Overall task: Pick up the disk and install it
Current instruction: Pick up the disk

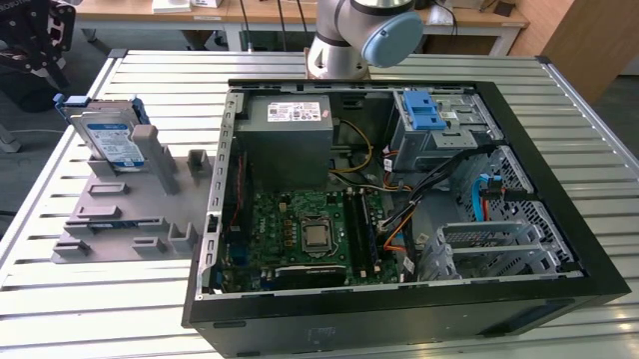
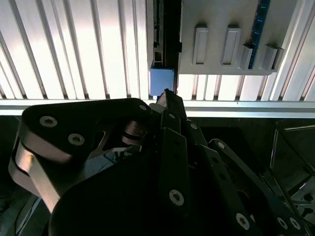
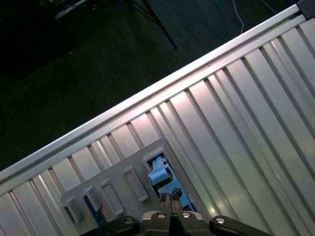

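On the rack (image 1: pixel 125 196) at the exterior view's left, the disk (image 1: pixel 108 138) is standing on edge, not yet picked. Gripper (image 3: pixel 170 197) is hanging above it w/ fingers pressed together, holding nothing; in the first wrist view its blue frame end is sitting just past the tips, in line.

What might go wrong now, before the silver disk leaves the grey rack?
1. The gripper is shut over the blue-framed silver disk; descending so, it might hit the disk's edge.
2. The disk stands upright in the grey plastic rack; a tilted pull may jam it.
3. Loose black cables run beside the silver metal cage and may snag.
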Tool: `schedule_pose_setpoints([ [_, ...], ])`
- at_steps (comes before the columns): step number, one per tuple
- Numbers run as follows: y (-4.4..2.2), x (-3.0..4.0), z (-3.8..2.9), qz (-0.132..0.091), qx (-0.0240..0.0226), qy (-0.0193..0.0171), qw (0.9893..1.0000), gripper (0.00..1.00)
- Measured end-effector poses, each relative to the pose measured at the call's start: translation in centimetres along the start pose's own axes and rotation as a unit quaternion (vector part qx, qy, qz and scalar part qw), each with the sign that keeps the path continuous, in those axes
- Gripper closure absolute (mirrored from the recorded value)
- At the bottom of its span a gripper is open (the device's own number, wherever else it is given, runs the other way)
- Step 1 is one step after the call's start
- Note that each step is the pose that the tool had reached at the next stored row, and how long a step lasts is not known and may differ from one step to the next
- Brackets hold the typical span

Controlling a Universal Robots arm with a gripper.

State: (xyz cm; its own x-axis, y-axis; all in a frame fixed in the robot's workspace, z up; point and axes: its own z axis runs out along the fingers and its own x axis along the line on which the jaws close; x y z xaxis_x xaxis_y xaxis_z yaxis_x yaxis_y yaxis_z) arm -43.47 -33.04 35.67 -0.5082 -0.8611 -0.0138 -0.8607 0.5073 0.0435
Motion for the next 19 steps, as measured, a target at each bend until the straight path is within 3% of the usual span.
schedule_pose_setpoints([
  [6, 0.0, 0.0, 0.01, -0.03, -0.0004, 0.0013, 0.9996, 0.89],
  [11, 0.0, 0.0, 0.03, -0.074, -0.0008, 0.0031, 0.9973, 0.89],
  [14, -0.03, -0.02, 0.06, -0.09, 0.0026, 0.0021, 0.9959, 0.89],
  [16, -0.18, -0.1, 0.16, -0.093, 0.0065, 0.0003, 0.9956, 0.89],
  [19, -0.66, -0.37, 0.34, -0.097, 0.007, 0.0002, 0.9953, 0.89],
])
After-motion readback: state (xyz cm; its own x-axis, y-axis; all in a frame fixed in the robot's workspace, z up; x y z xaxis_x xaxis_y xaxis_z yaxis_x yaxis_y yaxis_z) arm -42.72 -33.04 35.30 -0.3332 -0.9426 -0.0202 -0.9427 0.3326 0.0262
